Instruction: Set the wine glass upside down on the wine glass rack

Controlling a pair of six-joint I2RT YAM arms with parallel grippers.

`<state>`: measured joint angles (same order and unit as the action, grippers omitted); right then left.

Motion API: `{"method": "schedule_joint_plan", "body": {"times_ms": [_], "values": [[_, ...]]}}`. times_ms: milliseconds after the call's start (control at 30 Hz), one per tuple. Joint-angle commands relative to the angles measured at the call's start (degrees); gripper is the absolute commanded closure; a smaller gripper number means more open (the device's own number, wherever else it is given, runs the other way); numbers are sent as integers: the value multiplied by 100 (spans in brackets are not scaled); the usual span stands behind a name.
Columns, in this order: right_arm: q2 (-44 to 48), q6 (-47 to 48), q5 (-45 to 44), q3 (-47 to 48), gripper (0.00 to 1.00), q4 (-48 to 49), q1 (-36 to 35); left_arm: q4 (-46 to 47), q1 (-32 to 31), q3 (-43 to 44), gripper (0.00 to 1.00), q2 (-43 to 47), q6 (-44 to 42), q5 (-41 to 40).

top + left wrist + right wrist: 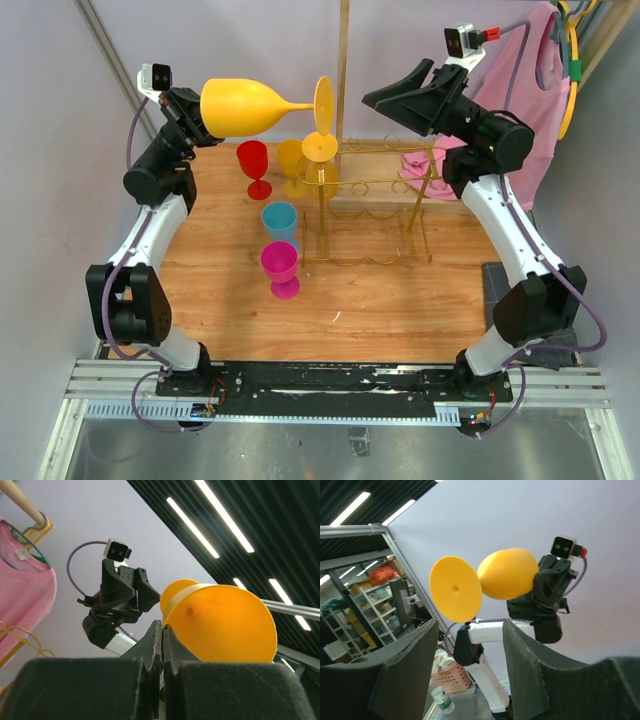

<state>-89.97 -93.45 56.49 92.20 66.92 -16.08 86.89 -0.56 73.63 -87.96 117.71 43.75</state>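
A yellow wine glass (245,106) is held high above the back of the table, lying on its side with its foot (324,103) pointing right. My left gripper (205,122) is shut on its rim; in the left wrist view the fingers (156,645) pinch the bowl's (225,625) edge. My right gripper (376,100) is open and apart from the glass, facing its foot (455,589). Nothing lies between the right fingers (410,660). The gold wire wine glass rack (375,185) stands below on the wooden table, with a yellow glass (322,160) at its left end.
On the table left of the rack stand a red goblet (254,165), a yellow goblet (291,165), a blue cup (280,220) and a magenta goblet (281,268). A wooden pole (343,70) rises behind the rack. Pink cloth (545,70) hangs at the back right.
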Motion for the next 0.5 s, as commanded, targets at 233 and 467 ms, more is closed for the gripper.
{"method": "schedule_joint_plan", "body": {"times_ms": [233,467], "values": [[-688,-1474,-361,935,46,1491,-936,1509,-327,462,100,-194,1509,-363],[-1013,-1548,-498,1317,46,1471,-1196,1522,-432,507,100,-148,1638,-543]]}}
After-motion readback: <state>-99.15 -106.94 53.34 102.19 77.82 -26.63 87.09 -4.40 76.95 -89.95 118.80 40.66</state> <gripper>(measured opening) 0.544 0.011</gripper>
